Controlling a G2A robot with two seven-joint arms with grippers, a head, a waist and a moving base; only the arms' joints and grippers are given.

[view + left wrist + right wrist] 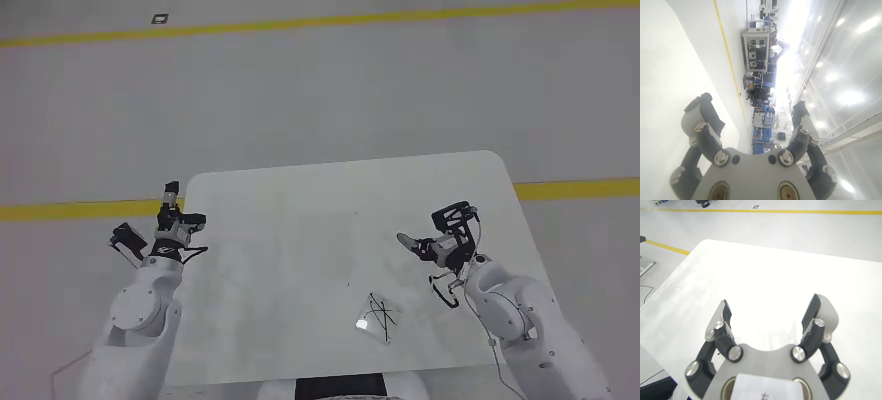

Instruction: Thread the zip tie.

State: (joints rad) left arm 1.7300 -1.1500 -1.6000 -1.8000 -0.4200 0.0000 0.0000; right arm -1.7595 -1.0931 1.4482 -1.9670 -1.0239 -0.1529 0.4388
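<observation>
Both left end effector [752, 102] and right end effector [770, 300] gape empty; zip tie [380, 317], seemingly bagged, lies untouched.

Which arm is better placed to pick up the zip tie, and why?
Right, most likely. The zip tie lies on the table near its front edge, much closer to the right gripper, which is open above the table. The left gripper, also open, is at the opposite side edge.

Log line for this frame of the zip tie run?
left gripper open, at table edge | right gripper open, above table | zip tie on table, ungrasped
</observation>
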